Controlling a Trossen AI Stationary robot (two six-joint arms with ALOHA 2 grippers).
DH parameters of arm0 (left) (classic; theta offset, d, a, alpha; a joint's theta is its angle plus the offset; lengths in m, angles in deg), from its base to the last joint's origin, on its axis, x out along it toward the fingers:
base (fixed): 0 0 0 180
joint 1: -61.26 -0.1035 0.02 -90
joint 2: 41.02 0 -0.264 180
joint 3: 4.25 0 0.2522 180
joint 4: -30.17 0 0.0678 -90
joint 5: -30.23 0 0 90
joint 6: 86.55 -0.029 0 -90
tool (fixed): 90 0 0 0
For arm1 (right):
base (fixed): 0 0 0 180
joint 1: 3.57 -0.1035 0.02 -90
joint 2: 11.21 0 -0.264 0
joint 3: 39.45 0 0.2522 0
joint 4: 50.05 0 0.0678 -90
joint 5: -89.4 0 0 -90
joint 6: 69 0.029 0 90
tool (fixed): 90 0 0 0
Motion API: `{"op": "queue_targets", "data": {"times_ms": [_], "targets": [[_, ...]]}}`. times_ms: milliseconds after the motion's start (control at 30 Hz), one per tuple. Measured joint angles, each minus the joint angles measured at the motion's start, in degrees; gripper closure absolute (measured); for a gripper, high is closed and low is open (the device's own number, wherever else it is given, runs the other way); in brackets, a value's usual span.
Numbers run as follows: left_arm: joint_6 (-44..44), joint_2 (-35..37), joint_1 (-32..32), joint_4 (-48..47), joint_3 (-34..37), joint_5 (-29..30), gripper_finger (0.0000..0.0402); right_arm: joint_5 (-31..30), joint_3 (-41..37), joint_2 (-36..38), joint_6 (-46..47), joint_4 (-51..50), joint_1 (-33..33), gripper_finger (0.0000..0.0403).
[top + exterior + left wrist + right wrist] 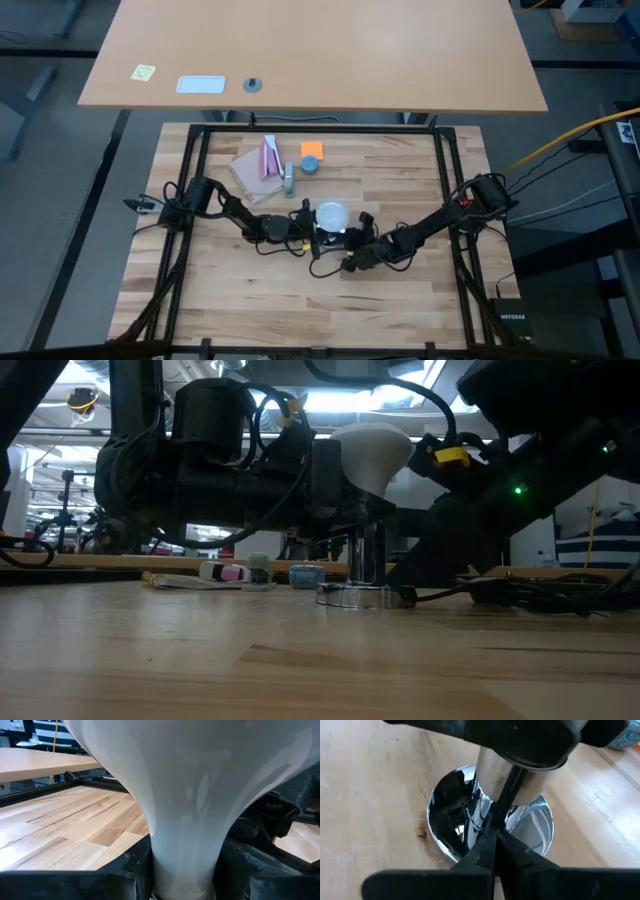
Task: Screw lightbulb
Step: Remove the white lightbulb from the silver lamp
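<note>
The left gripper (182,870) is clamped on the lightbulb (331,214) neck, upright over the socket (490,827); the right gripper (492,845) is pinched shut at the socket (probably steadying). Cross-threading is risked if tilted.

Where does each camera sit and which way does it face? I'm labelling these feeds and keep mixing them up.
High view: overhead, looking straight down; both arms meet at the lightbulb.
Low view: table height, looking level across; both arms crowd the bulb above the chrome socket base.
Left wrist view: on the left arm, left gripper clamped on the bulb's neck.
Right wrist view: on the right arm, right gripper shut at the socket base.
All four share the bulb-and-socket assembly.
</note>
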Motion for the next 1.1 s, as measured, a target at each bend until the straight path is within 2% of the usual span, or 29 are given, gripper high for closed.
{"op": "queue_targets", "data": {"times_ms": [133,233,367,467,567,667,767,833,1000,1100], "targets": [[-0.4,0.0,0.0,0.0,0.0,1.3,0.0249,-1.4,-0.2,-0.3,2.4,4.0,-1.3,0.0383],[-0.3,0.0,0.0,0.0,0.0,1.7,0.0249,0.3,0.0,-0.4,6.3,6.6,-2.3,0.0377],[-0.3,0.0,0.0,0.0,0.0,1.8,0.0249,0.1,0.5,-0.5,7.3,6.8,-2.7,0.0393],[-0.3,0.0,0.0,0.0,-0.1,1.9,0.0249,-4.0,1.2,-0.1,1.8,7.1,-2.8,0.0398],[-0.4,0.0,0.2,0.0,-0.1,2.0,0.0249,-9.0,1.2,1.5,0.0,5.7,-2.8,0.0392],[-0.5,0.0,0.6,0.0,0.0,2.2,0.0249,-12.3,1.2,3.8,0.0,0.4,-2.7,0.0393],[-0.5,0.0,1.0,0.0,0.0,2.4,0.0249,-13.0,1.2,5.2,0.0,-4.7,-1.9,0.0398],[-0.3,0.0,1.3,0.0,0.0,2.5,0.0249,-12.1,1.2,5.2,0.2,-6.9,-0.8,0.0397],[-0.3,-0.1,1.7,0.2,0.0,2.8,0.0249,-4.4,1.3,3.9,0.2,-8.6,4.3,0.0397],[-0.3,-0.1,1.7,0.1,0.0,2.8,0.0249,-2.6,1.3,2.9,0.0,-8.4,6.7,0.0399]]}}
